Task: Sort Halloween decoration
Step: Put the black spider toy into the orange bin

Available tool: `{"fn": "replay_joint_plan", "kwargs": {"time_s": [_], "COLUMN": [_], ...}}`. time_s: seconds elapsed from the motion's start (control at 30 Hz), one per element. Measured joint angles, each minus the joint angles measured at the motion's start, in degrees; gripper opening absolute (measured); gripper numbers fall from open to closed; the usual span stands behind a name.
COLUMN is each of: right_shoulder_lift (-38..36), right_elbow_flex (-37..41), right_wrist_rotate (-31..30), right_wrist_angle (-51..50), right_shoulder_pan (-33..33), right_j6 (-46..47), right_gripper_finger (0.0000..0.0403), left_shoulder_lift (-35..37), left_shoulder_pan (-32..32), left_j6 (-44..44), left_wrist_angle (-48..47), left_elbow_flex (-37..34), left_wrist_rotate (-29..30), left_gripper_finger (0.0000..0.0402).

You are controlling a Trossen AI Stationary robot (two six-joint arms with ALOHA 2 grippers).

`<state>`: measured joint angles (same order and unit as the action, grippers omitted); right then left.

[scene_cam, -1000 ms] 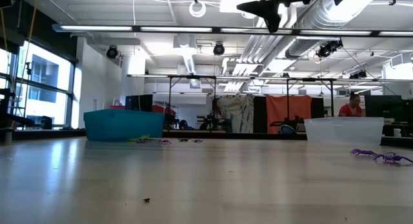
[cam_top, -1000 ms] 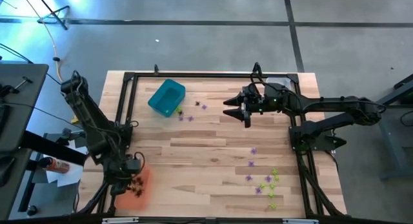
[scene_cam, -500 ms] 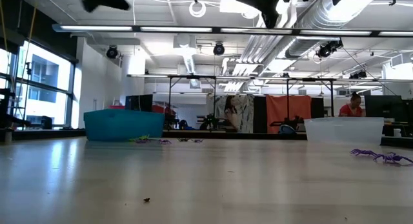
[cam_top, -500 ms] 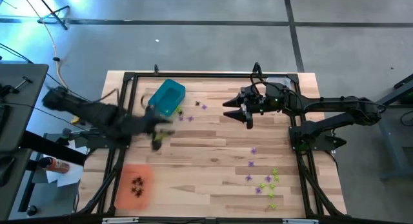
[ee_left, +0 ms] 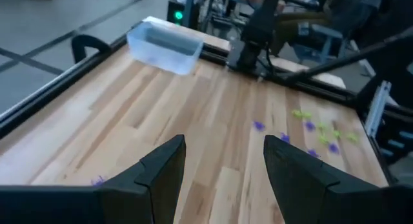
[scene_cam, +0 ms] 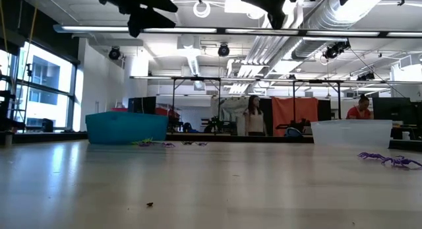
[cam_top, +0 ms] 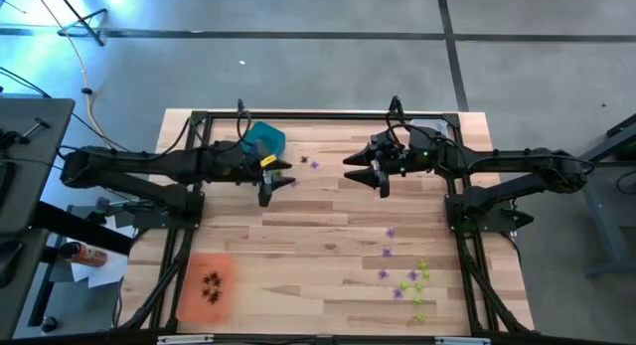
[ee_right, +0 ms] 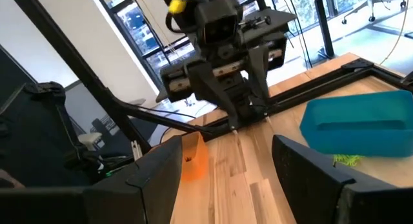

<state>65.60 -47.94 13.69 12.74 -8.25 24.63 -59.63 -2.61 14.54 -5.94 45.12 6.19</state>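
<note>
The Halloween decoration lies scattered: purple and lime green trinkets (cam_top: 407, 280) at the near right, a few purple and dark ones (cam_top: 313, 164) beside the teal tray (cam_top: 260, 144), and dark ones (cam_top: 211, 283) in the orange tray (cam_top: 204, 285). My left gripper (cam_top: 270, 186) hangs open and empty above the table, just right of the teal tray; in its wrist view (ee_left: 222, 166) only bare wood lies between the fingers. My right gripper (cam_top: 366, 173) hangs open and empty over the far middle, facing the left one.
A clear tray (ee_left: 164, 40) stands at the far right corner, partly under my right arm. A black frame (cam_top: 298, 114) runs round the table's edges. Bare wood lies in the table's middle and near middle. People show in the room beyond.
My left gripper has swung from over the orange tray at the near left toward the far edge and the table's middle, rising and tipping from pointing down to nearly level. It now hangs beside the teal tray.
</note>
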Motion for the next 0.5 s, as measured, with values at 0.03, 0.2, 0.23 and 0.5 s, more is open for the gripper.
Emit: {"fn": "replay_joint_plan", "kwargs": {"time_s": [0.03,0.2,0.23,0.5], "right_shoulder_lift": [0.0,3.37,5.16,26.8], "right_elbow_flex": [0.0,-1.52,-3.1,-24.34], "right_wrist_rotate": [-0.38,-4.74,-4.68,-6.39], "right_wrist_angle": [0.0,-2.26,-4.23,-22.97], "right_shoulder_pan": [0.0,-1.06,-1.66,-6.82], "right_j6": [0.58,8.28,8.35,-0.51], "right_gripper_finger": [0.0236,0.0236,0.0236,0.0236], "left_shoulder_lift": [-0.14,1.99,3.13,10.26], "left_shoulder_pan": [0.0,-0.07,-0.18,-1.94], "left_j6": [-0.22,-1.04,-1.87,-4.72], "left_wrist_angle": [0.16,-0.21,0.1,0.84], "left_elbow_flex": [0.0,0.96,1.46,2.05], "left_wrist_rotate": [-0.35,-1.45,-0.68,9.5], "left_gripper_finger": [0.0198,0.0198,0.0198,0.0198]}}
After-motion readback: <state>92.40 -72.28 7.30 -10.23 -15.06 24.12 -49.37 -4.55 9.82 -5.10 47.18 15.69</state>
